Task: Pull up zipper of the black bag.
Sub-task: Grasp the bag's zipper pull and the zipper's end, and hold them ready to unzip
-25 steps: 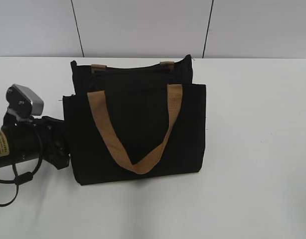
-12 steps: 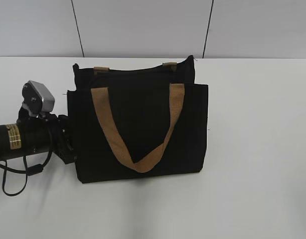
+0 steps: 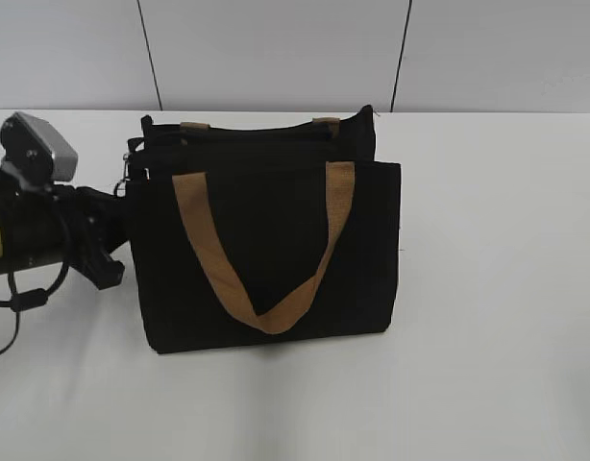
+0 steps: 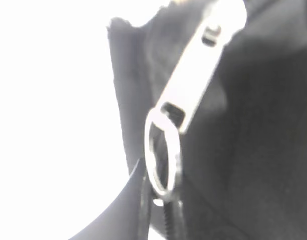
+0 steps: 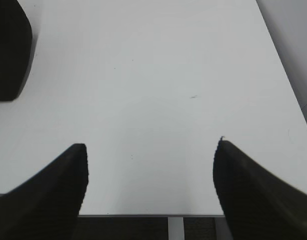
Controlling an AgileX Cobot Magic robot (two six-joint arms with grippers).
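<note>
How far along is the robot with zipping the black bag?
Early stage. Done: the left gripper has reached the bag at its left top corner, where the left wrist view shows a silver tab and ring up close. In hand: moving off with the zipper tab in its grip. Left: pulling the zipper along the top edge. The right gripper waits open over bare table.
</note>
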